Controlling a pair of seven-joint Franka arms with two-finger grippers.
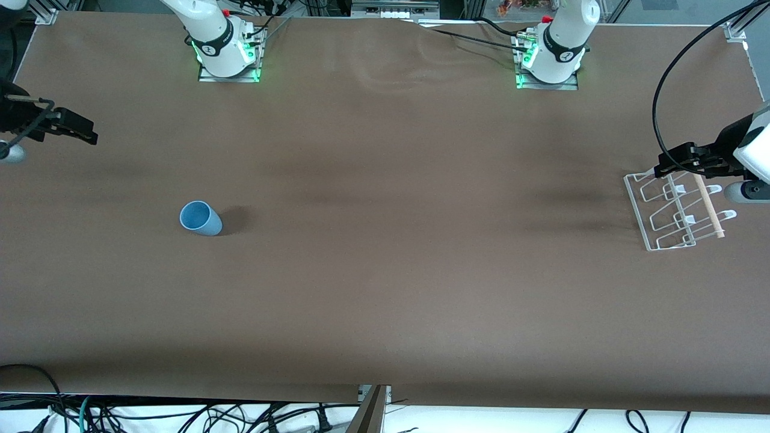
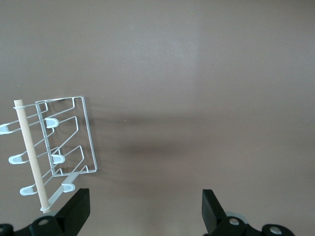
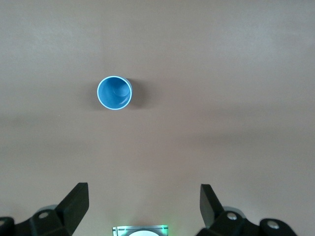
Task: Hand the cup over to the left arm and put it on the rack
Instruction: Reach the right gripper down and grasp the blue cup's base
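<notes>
On the table (image 1: 385,288), cup (image 1: 201,218) upright, mouth up

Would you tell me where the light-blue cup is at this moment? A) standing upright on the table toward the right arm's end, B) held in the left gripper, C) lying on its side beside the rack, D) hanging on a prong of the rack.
A: the cup stands upright on the brown table, mouth up, toward the right arm's end, well apart from the rack, and neither gripper touches it.
</notes>
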